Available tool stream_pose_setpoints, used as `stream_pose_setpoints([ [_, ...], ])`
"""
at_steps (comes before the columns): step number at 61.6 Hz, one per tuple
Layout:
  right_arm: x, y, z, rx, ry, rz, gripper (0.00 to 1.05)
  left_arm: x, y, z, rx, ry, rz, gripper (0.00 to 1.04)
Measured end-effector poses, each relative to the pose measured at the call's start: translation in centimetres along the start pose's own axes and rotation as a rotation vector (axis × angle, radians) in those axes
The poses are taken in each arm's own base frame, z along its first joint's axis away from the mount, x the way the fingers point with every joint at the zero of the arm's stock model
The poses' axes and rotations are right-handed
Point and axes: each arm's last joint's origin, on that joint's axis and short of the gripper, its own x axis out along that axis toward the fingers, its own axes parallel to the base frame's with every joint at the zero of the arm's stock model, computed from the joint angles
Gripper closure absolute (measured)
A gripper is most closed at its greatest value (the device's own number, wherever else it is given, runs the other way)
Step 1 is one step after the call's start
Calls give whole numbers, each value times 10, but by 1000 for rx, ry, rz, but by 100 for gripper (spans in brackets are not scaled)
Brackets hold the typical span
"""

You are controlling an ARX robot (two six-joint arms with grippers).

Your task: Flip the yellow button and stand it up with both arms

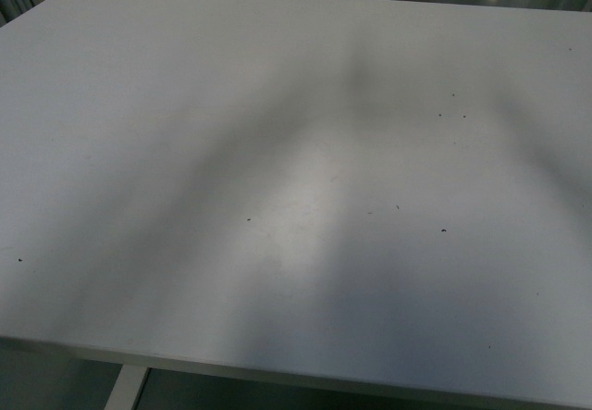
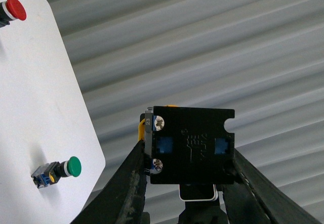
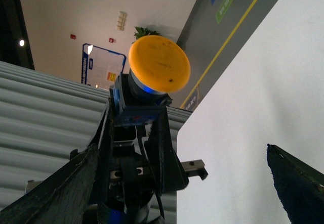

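An industrial test hall: beyond the white table (image 1: 185, 105) runs a yellow floor line (image 3: 238, 32), grey corrugated panelling (image 2: 202, 42) stands beside it, and a blue-framed notice board (image 3: 101, 67) stands farther off.

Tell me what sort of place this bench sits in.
Probably a factory-style hall or robotics workshop: a ribbed grey metal wall, a yellow line and green sign painted on the floor, and a blue-framed notice board further back.

The yellow button (image 2: 190, 133) is sitting between the fingers of the left gripper (image 2: 188, 155), just beyond the edge of the table (image 2: 40, 92). On the table, a first push-button (image 2: 55, 171) is lying near that edge, with a second push-button (image 2: 11, 9) well apart from it.
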Motion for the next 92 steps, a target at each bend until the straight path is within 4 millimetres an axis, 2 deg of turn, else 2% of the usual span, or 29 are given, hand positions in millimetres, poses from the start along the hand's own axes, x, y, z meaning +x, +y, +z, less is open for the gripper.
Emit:
stream_pose_setpoints([
  [15,24,10,6,5,13,5,7,0,0,0,0,0,0,70],
  [35,43,12,8,16,27,2,7,0,0,0,0,0,0,70],
  [54,57,19,12,14,24,19,7,0,0,0,0,0,0,70],
  [70,58,19,13,14,29,19,7,0,0,0,0,0,0,70],
  [72,58,19,13,15,29,18,12,0,0,0,0,0,0,70],
  [79,60,17,13,16,32,14,42,0,0,0,-1,-1,0,70],
  [85,63,20,14,15,26,24,60,0,0,0,-1,-4,1,70],
  [92,65,21,13,37,26,33,68,0,0,0,-13,-9,2,70],
])
